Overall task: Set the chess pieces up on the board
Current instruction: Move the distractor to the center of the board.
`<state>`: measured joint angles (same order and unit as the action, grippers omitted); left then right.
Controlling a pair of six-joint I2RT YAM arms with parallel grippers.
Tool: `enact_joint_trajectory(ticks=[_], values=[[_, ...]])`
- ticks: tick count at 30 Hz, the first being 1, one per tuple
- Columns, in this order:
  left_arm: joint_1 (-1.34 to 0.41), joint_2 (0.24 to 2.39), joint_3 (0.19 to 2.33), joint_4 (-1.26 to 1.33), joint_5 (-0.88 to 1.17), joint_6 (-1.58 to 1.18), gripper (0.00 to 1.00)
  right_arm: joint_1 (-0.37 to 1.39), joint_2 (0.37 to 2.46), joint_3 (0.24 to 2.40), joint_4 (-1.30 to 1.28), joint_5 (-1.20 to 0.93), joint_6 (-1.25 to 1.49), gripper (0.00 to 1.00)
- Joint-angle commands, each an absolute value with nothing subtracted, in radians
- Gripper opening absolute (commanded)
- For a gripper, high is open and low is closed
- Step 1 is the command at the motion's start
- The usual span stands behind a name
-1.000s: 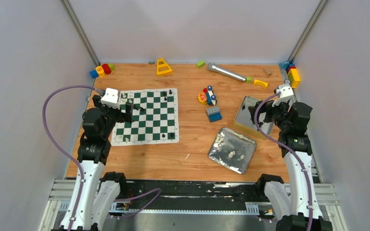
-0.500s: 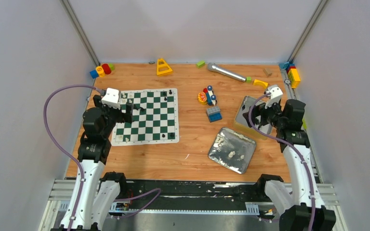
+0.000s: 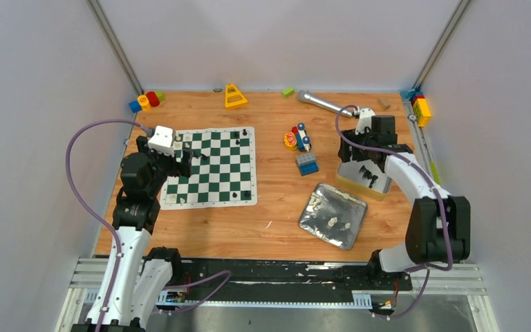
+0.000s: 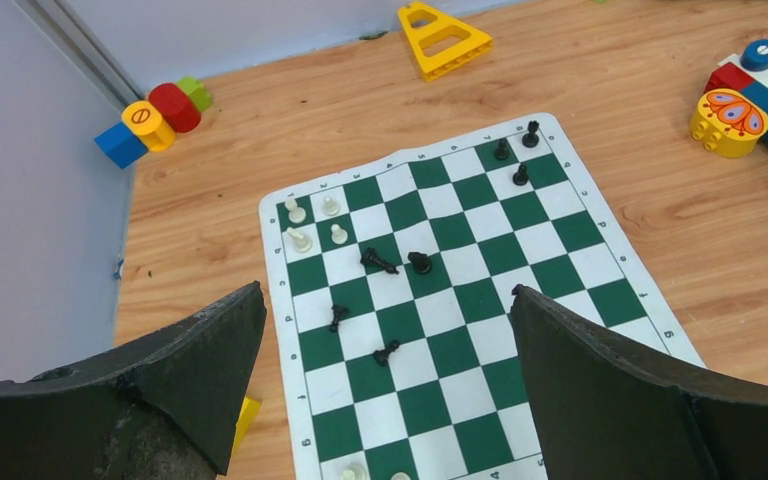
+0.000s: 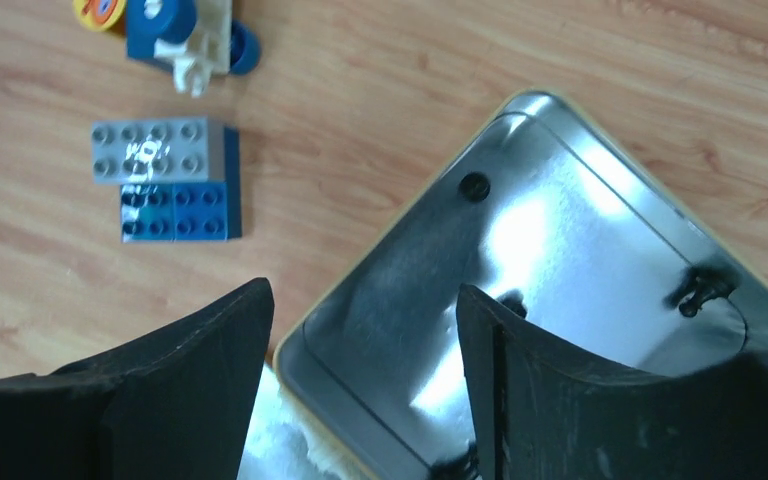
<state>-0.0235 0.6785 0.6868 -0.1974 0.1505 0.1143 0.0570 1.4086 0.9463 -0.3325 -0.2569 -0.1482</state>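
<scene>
Over right-edge tin: right end effector [image 5: 362, 300] is held above the silver tin [image 5: 570, 240], jaws apart, nothing gripped.
Over board, left side: left end effector [image 4: 388, 300] is spread wide and empty above the board [image 4: 460, 345].
Pieces in tins: black pieces [image 5: 475, 186] are seen loose on the silver tin's floor. White pieces [image 3: 332, 221] lie in the second tin [image 3: 321, 200], nearer the counter's near edge.
Pieces on board: a few white are stood at the board corner toward the counter's far-left. A few black are stood at its other far corner. Several black are scattered mid-board, at least one lying down.
Risk, tin: wall or rim may be struck by a finger, so the tin gets shoved or tipped and its pieces scattered.
Risk, grip: pieces are v. small on slick metal and may be squirted out or pinched askew.
Risk, board: mid-board pieces may be swept by the wide jaws, and the thin mat may be dragged.
Edges: silver tin sits close to the right edge, w/ the wall just beyond, so little room is left for the arm. The board's left border lies near the left edge.
Open room: bare wood is left btwn board and tins and along the near edge. The blue-grey block [image 5: 165, 180] stands in that lane and would need to be cleared on a carry across.
</scene>
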Motion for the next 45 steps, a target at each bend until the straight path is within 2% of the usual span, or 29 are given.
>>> enact_joint_trajectory(ticks=[1,5,8,14,23,30,37,42,45], values=[[-0.017,0.68,0.694,-0.176,0.164,0.13,1.0,0.063,1.535,1.072,-0.289,-0.177,-0.07,0.65],[-0.017,0.681,0.691,-0.173,0.166,0.132,1.0,0.089,1.612,1.114,-0.291,-0.185,-0.073,0.61],[-0.017,0.683,0.689,-0.171,0.166,0.136,1.0,0.138,1.619,1.127,-0.289,-0.219,-0.099,0.61],[-0.017,0.688,0.687,-0.17,0.164,0.138,1.0,0.279,1.615,1.122,-0.269,-0.21,-0.183,0.74],[-0.017,0.697,0.687,-0.172,0.165,0.138,1.0,0.424,1.799,1.168,-0.269,-0.068,-0.268,0.83],[-0.017,0.701,0.689,-0.173,0.168,0.138,1.0,0.413,1.945,1.293,-0.265,0.11,-0.313,0.81],[-0.017,0.705,0.69,-0.174,0.173,0.137,1.0,0.326,2.074,1.511,-0.282,0.155,-0.385,0.78],[-0.017,0.705,0.689,-0.174,0.175,0.139,1.0,0.258,2.208,1.717,-0.329,0.182,-0.411,0.79],[-0.017,0.707,0.687,-0.173,0.176,0.139,1.0,0.234,2.219,1.784,-0.366,0.168,-0.391,0.8]])
